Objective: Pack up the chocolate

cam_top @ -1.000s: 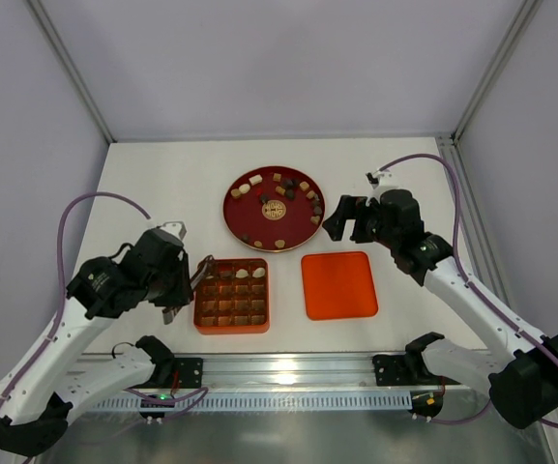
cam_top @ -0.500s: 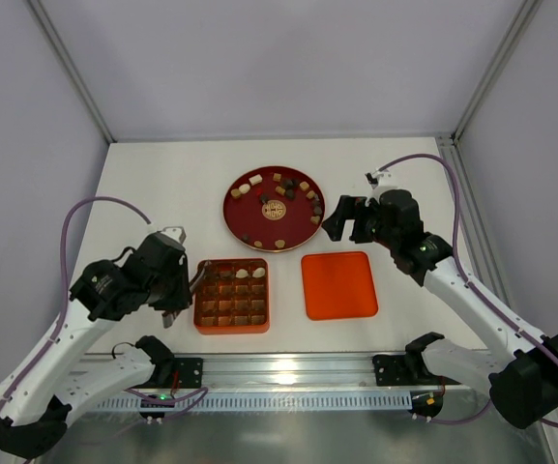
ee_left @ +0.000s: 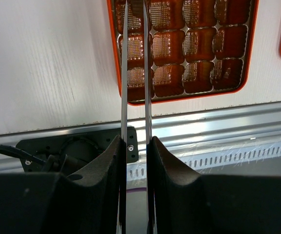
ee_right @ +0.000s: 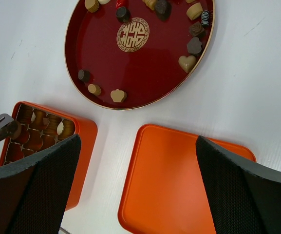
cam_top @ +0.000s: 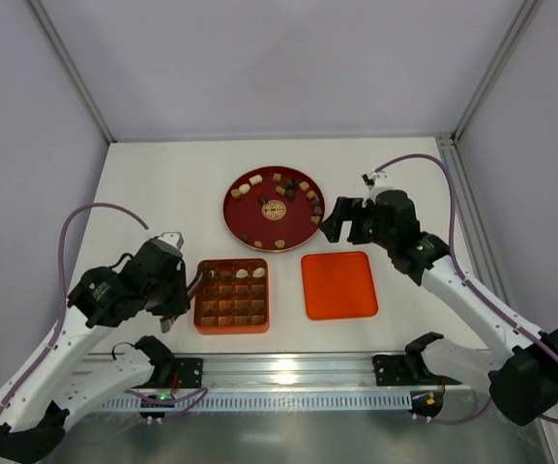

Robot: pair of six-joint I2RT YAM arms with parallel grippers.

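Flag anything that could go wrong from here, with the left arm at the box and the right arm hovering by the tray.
1. The left gripper has its thin blades over the left column of the orange box, right beside its wall. A slight drift could catch the rim and shove the box.
2. The right gripper is wide open, and several chocolates sit close together by the rim of the tray. Picking one could knock its neighbours.
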